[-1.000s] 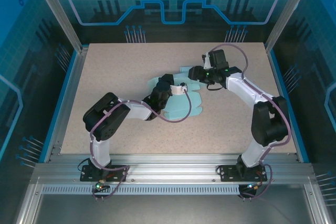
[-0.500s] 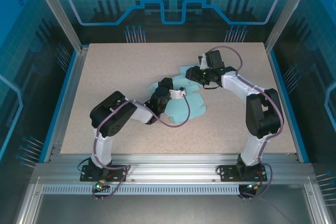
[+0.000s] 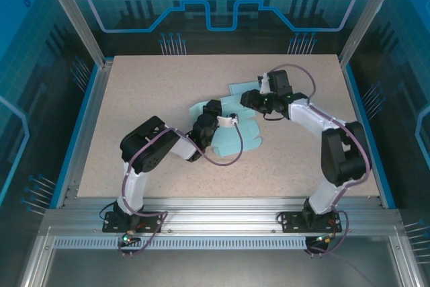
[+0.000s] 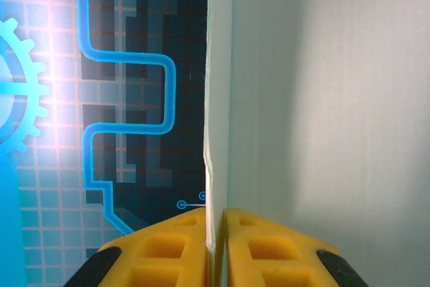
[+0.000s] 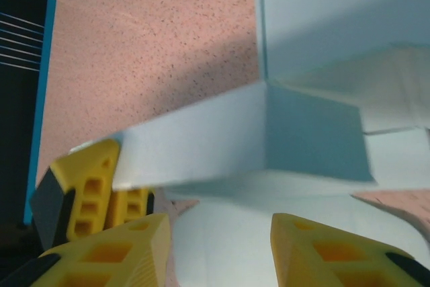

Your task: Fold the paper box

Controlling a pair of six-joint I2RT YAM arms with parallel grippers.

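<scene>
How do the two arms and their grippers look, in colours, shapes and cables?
Both arms have white links and bulky black joint housings. A purple-grey cable loops along the left arm and the right arm. The left gripper and right gripper carry yellow fingers with square hollows.

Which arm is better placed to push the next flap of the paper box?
Right, probably: the right gripper is open beside a raised flap of the paper box; the left gripper is shut on a panel.
</scene>
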